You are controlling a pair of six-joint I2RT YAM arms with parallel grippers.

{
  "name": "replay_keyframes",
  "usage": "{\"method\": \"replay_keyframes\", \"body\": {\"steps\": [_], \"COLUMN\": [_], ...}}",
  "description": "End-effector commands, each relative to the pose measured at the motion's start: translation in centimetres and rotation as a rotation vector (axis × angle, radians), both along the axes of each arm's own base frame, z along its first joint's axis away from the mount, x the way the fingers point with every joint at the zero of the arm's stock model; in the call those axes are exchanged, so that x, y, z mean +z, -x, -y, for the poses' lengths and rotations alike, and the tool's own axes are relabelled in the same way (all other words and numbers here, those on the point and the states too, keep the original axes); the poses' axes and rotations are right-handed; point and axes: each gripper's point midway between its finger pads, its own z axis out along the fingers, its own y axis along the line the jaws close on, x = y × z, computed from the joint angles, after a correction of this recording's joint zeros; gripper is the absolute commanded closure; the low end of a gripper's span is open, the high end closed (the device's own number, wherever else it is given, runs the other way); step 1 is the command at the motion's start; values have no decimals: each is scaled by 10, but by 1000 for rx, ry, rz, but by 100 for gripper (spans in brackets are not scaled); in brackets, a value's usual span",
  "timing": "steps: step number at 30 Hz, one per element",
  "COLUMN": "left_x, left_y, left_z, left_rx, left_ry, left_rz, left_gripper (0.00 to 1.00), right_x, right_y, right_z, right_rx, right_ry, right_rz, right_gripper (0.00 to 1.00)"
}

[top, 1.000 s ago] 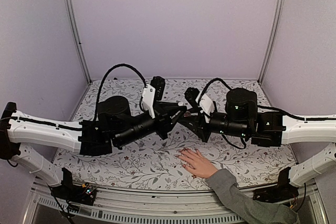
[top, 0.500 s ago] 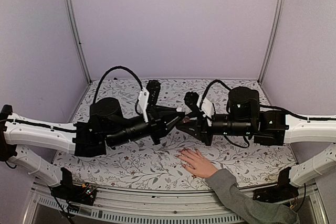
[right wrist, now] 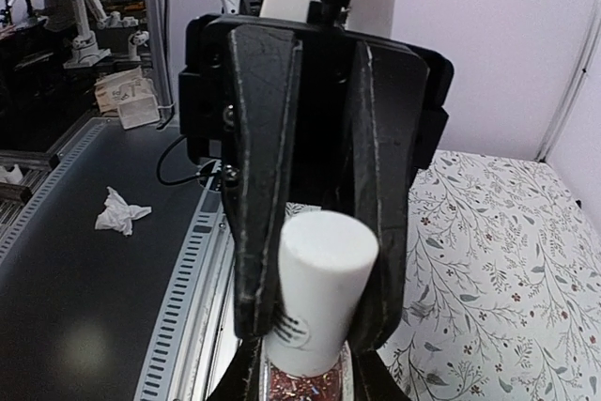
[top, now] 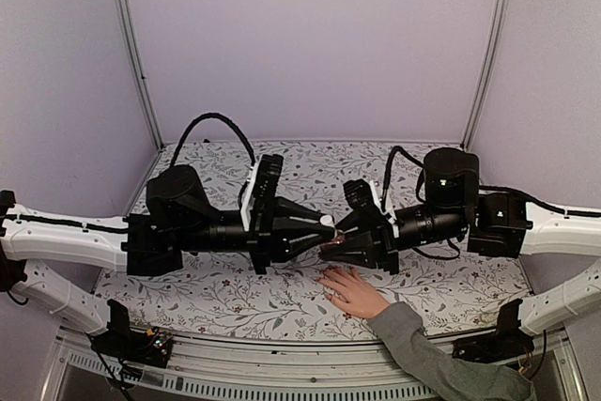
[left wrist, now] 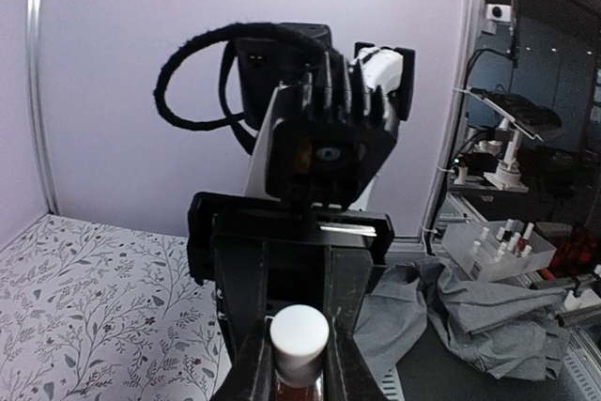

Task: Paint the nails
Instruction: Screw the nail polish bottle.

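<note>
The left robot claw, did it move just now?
Yes. The left claw dropped lower, closer to the person's hand, which stayed put on the table.

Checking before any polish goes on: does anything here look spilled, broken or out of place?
Nothing spilled or damaged. One oddity: the left pincer and the right pincer both clamp the same polish bottle, white cap on, in mid-air close to the hand resting flat on the table.

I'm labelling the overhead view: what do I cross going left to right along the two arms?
In order: left arm → left gripper → polish bottle → right gripper → right arm.
</note>
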Motion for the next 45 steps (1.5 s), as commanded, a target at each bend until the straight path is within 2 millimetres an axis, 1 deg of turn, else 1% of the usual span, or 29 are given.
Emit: {"method": "replay_keyframes", "body": {"steps": [1, 9, 14, 15, 16, 18, 22, 24, 26, 31, 36, 39, 42, 45], "left_x": [-47, -55, -59, -59, -57, -55, -38, -27, -15, 3, 18, 27, 35, 39], "left_y": [14, 36, 42, 41, 40, 35, 22, 19, 16, 11, -13, -23, -37, -48], "left_z": [11, 16, 21, 21, 21, 21, 14, 8, 1, -19, -42, -53, -59, -58], "left_rx": [-143, -319, -398, -400, -394, -369, -277, -241, -201, -116, 81, 177, 297, 357], "left_ry": [-174, -186, -227, -232, -232, -231, -199, -171, -140, -84, -1, 54, 74, 80], "left_rz": [0, 14, 0, 1, 4, 7, 20, 34, 51, 79, 61, 40, 25, 7], "left_gripper": [100, 100, 100, 99, 99, 95, 82, 78, 73, 62, 61, 60, 60, 60], "right_x": [75, 80, 83, 77, 76, 73, 72, 68, 71, 69, 63, 57, 52, 48], "right_y": [42, 64, 71, 71, 70, 68, 62, 56, 50, 29, -17, -38, -55, -67], "right_z": [9, 13, 14, 13, 13, 12, 12, 11, 10, 9, 3, 4, 5, 6], "right_rx": [239, 381, 434, 437, 435, 420, 369, 327, 287, 149, -117, -238, -329, -396], "right_ry": [-202, -200, -206, -184, -180, -176, -174, -163, -182, -177, -157, -141, -126, -111], "right_rz": [110, 123, 120, 103, 100, 99, 98, 93, 105, 99, 76, 72, 76, 77], "right_gripper": [100, 100, 100, 100, 100, 100, 100, 100, 100, 100, 100, 100, 100, 100]}}
